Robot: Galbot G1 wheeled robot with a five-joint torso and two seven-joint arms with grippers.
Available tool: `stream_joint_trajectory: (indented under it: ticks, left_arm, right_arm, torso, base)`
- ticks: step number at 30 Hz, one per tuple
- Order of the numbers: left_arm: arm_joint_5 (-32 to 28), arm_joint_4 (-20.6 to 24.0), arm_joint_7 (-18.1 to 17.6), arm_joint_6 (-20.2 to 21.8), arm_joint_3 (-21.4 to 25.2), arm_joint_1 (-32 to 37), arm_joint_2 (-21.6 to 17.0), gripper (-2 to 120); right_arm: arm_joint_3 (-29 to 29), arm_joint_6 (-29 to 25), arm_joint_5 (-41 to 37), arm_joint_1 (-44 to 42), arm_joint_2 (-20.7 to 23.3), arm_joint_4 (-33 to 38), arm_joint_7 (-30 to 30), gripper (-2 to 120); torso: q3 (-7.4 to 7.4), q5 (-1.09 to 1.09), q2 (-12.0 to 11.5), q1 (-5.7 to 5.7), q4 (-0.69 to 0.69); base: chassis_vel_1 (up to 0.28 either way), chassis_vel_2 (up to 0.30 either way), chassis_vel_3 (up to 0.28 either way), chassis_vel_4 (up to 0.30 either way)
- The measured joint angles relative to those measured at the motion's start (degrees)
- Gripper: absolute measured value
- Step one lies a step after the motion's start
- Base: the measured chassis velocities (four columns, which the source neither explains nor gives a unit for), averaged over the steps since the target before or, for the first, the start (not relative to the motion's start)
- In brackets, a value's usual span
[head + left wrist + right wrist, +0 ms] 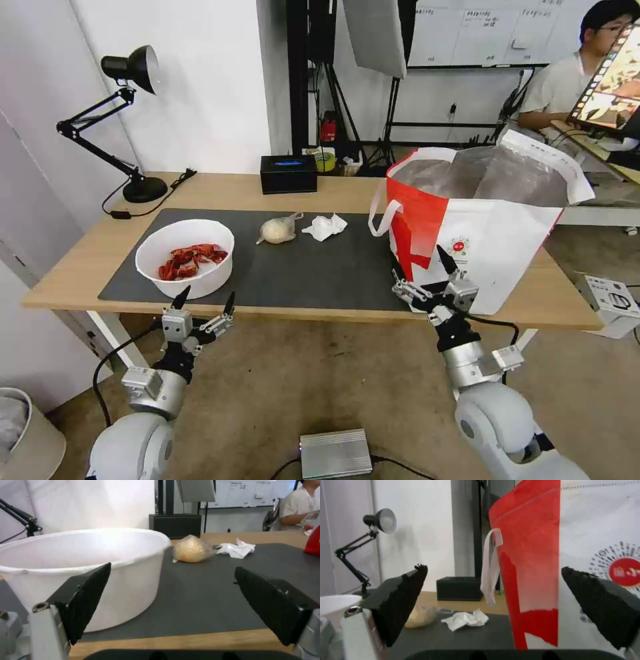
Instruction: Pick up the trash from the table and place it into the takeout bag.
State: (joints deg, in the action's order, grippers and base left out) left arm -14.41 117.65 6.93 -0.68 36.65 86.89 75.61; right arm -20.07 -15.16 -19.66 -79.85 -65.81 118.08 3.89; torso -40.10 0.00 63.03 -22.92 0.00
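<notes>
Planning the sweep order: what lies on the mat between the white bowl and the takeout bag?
In the head view, the knotted bag and crumpled tissue lie between the bowl and takeout bag.

Lamp [130,73]: black, well beyond the left claw, off to its left.
Black box [288,173]: far ahead, between the two claws.
Silver box [335,453]: on the floor, behind both claws.
Bin [27,433]: left of the left claw.

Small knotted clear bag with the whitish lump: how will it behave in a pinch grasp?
The small knotted clear plastic bag with a whitish lump will probably give under the fingers; the film looks thin and loose around the lump. Its rounded shape suggests it may roll on the dark grey mat if nudged. Its knotted tail looks floppy.
</notes>
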Motion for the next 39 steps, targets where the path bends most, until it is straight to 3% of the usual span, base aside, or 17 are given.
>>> stream_joint_trajectory:
  ticks: [9,18,32,39]
  left_arm:
    - [0.0,-0.2,0.0,0.0,0.9,0.0,0.0,100]
    - [0.0,-0.3,1.2,-0.7,1.4,0.7,0.1,100]
    - [-0.1,-0.3,2.6,-1.0,1.4,1.1,0.1,100]
    - [-0.1,-0.5,3.1,-1.2,1.1,1.2,0.1,100]
  right_arm:
    - [-2.0,-5.4,8.0,-5.6,-6.7,-1.3,-0.1,100]
    - [-2.5,-8.0,11.9,-9.2,-9.8,-2.2,0.7,100]
    - [-1.3,-6.3,15.9,-11.7,-11.4,-1.5,4.5,100]
    - [-0.6,-1.7,16.5,-12.8,-11.2,0.0,7.6,100]
  torso:
    - [0.00,0.00,0.0,0.00,0.00]
    - [0.00,0.00,0.0,0.00,0.00]
    - [0.00,0.00,0.0,0.00,0.00]
    - [0.00,0.00,0.0,0.00,0.00]
  base:
    - [0.000,0.000,0.000,0.000]
    - [0.000,0.000,0.000,0.000]
    - [0.000,0.000,0.000,0.000]
    - [0.000,0.000,0.000,0.000]
